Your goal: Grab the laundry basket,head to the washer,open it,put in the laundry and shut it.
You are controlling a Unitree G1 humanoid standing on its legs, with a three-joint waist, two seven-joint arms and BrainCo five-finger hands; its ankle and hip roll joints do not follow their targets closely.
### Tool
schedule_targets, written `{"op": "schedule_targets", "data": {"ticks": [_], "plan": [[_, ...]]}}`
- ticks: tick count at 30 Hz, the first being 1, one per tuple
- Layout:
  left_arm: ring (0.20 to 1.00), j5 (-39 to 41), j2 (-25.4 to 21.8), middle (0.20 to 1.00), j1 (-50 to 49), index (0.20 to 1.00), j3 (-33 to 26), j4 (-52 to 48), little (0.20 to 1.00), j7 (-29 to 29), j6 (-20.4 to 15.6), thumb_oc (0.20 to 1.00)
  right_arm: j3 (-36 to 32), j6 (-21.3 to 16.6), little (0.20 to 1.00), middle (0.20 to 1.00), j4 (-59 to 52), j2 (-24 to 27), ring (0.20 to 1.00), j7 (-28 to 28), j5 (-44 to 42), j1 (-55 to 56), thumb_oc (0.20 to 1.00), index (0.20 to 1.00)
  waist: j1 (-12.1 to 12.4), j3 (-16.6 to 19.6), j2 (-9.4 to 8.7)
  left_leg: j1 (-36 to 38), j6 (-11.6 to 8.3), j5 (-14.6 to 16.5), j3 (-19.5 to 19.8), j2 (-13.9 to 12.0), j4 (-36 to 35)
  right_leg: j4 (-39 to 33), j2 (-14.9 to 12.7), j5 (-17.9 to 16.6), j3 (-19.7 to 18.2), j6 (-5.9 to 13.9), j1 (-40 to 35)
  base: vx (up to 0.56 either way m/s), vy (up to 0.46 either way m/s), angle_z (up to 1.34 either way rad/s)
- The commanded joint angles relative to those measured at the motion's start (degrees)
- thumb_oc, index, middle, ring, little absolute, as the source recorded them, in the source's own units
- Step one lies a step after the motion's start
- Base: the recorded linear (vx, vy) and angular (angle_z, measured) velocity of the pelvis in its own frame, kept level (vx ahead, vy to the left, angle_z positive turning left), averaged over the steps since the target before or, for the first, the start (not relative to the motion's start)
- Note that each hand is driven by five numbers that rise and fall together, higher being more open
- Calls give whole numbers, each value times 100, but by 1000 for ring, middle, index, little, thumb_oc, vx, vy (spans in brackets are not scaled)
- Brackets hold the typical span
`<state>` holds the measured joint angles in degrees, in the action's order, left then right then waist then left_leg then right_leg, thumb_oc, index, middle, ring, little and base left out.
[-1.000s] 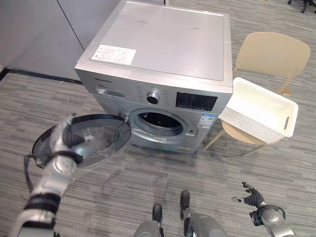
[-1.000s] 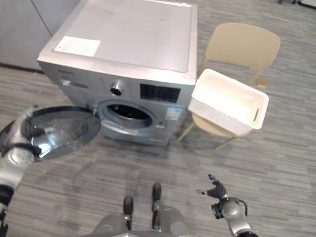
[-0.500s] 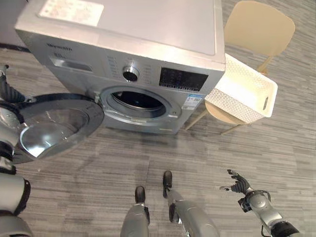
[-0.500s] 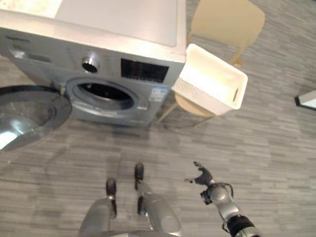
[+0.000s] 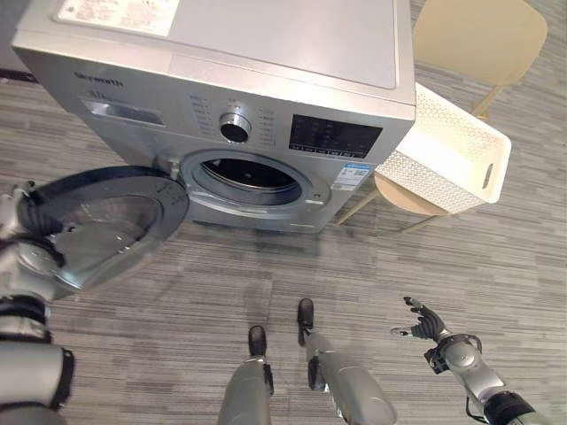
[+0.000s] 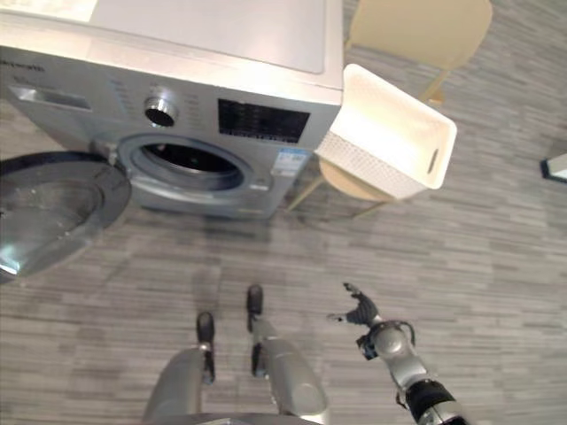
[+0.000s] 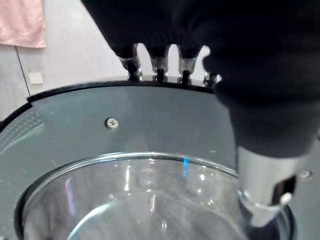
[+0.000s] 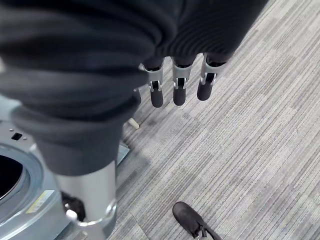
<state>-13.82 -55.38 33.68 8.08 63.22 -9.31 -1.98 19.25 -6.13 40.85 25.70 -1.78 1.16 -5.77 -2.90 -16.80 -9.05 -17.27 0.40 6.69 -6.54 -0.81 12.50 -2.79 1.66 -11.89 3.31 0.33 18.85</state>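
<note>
One white laundry basket tilted on chair, contents unseen.

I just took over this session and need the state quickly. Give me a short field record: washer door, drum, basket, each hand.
washer door: swung fully open to the robot's left
drum opening: dark, contents not visible
laundry basket: white, tilted on the beige chair right of the washer
left hand: fingers hooked over the door's edge
right hand: open, well above the floor, holding nothing
</note>
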Motion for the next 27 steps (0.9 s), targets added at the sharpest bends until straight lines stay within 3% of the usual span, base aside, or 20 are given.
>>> {"op": "schedule_targets", "data": {"ticks": [1,3,4,10,15,21,22,24,27], "plan": [[1000,1155,949,1000,-1090,1000,-265,-777,1000,57,-147,1000,-275,-7,1000,1000,-230,165,1000,-143,124,241,1000,1000,135,208,28,-100,-15,-201,115,36,-90,554,-361,994,17,673,-490,-1,-9,-6],[1000,2021,1722,1000,-2088,1000,-584,-2059,1000,323,-323,1000,-483,87,1000,1000,-310,150,1000,-157,287,372,1000,1000,211,208,114,58,-3,-173,116,65,-136,566,-388,1054,40,625,-607,8,-6,-3],[1000,2020,1721,1000,-2098,1000,-591,-2067,1000,324,-319,1000,-478,88,1000,1000,-312,150,1000,-156,287,373,1000,1000,193,231,108,38,-3,-202,123,76,-158,561,-397,1044,47,626,-584,0,0,0],[1000,2953,2787,1000,-3455,1000,-269,-4342,1000,1002,-382,1000,-746,178,1000,1000,-395,107,1000,-47,590,569,1000,1000,262,310,293,341,56,-197,99,135,-304,436,-406,1055,11,574,-828,10,-37,10],[1000,3274,3146,1000,-3322,1000,289,-5016,1000,1219,-348,1000,-623,188,1000,1000,-318,16,1000,-110,686,526,1000,1000,226,258,302,396,87,-184,13,96,-321,351,-338,1009,-72,558,-852,-46,-67,-5],[1000,2611,3198,1000,-2062,1000,680,-4458,1000,708,-405,1000,-414,191,1000,1000,-358,1,1000,-173,695,482,1000,1000,30,325,202,360,84,-264,-177,26,-429,293,-236,908,-287,552,-691,-53,-35,-38],[1000,1859,2951,1000,-1427,1000,763,-3811,1000,399,-338,1000,-360,194,1000,1000,-360,88,1000,-161,713,454,1000,1000,-79,348,195,345,76,-269,-270,-7,-443,304,-186,863,-396,559,-614,-21,-11,-72],[1000,1639,2793,1000,-1023,1000,796,-3284,1000,176,-276,1000,-334,188,1000,1000,-398,142,1000,-179,710,451,1000,1000,-147,376,187,313,67,-294,-314,-20,-447,307,-165,840,-435,557,-561,-8,-10,-48],[1000,852,2157,1000,33,1000,1045,-1954,1000,-180,-128,1000,-346,108,1000,1000,-548,402,1000,-199,585,510,1000,1000,-326,426,203,237,39,-344,-410,-69,-447,336,-137,791,-477,576,-430,-9,-18,-29]]}}
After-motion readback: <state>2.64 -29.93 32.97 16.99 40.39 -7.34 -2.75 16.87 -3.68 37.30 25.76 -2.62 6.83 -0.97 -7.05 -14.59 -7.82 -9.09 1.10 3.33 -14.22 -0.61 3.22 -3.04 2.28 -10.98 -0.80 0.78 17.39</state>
